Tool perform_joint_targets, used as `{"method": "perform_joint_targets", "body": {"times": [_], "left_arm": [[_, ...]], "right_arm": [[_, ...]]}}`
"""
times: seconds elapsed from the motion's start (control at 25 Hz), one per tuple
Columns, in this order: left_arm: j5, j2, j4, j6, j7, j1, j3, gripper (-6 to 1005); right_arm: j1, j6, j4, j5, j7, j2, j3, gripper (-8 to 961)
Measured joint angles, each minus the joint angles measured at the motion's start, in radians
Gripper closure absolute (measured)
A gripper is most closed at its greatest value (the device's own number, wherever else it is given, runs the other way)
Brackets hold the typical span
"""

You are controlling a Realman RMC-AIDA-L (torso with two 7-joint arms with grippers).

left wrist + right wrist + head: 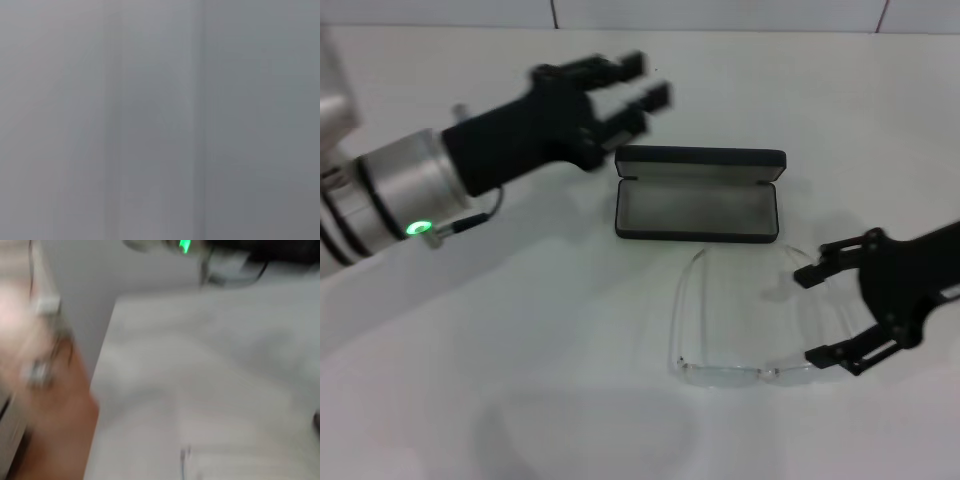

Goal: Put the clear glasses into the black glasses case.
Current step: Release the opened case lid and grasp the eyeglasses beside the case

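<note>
The black glasses case (698, 195) lies open in the middle of the white table (570, 330), grey lining up and lid standing at the far side. The clear glasses (745, 372) lie just in front of it, temples reaching toward the case. My right gripper (815, 315) is open at the glasses' right end, one finger (830, 258) by the right temple and the other near the lens front; I cannot tell if it touches. My left gripper (635, 95) hovers open above and to the left of the case's far left corner. The left wrist view shows only grey.
A white wall runs along the table's far edge. In the right wrist view the table's edge (102, 365) shows with a brown floor (55, 440) beyond it, and my left arm's green light (184, 246).
</note>
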Motion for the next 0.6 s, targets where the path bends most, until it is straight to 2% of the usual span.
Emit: {"method": "perform_joint_targets", "body": {"times": [0.08, 0.2, 0.28, 0.4, 0.6], "left_arm": [[-0.063, 0.002, -0.12, 0.036, 0.068, -0.01, -0.051, 562], [-0.078, 0.003, -0.211, 0.068, 0.105, -0.023, -0.108, 561], [-0.081, 0.001, -0.226, 0.066, 0.104, -0.025, -0.122, 561], [-0.083, 0.0, -0.231, 0.061, 0.096, -0.025, -0.133, 437], [-0.085, 0.0, -0.26, 0.053, 0.09, -0.026, -0.163, 333]], "right_arm": [[0.073, -0.005, -0.028, -0.084, 0.08, 0.013, -0.057, 221], [0.155, 0.005, -0.021, -0.137, 0.157, 0.02, -0.163, 223], [0.189, 0.02, -0.02, -0.147, 0.198, 0.021, -0.235, 225], [0.223, 0.067, -0.015, -0.164, 0.238, 0.024, -0.321, 227], [0.272, 0.112, -0.003, -0.168, 0.288, 0.027, -0.458, 230]]}}
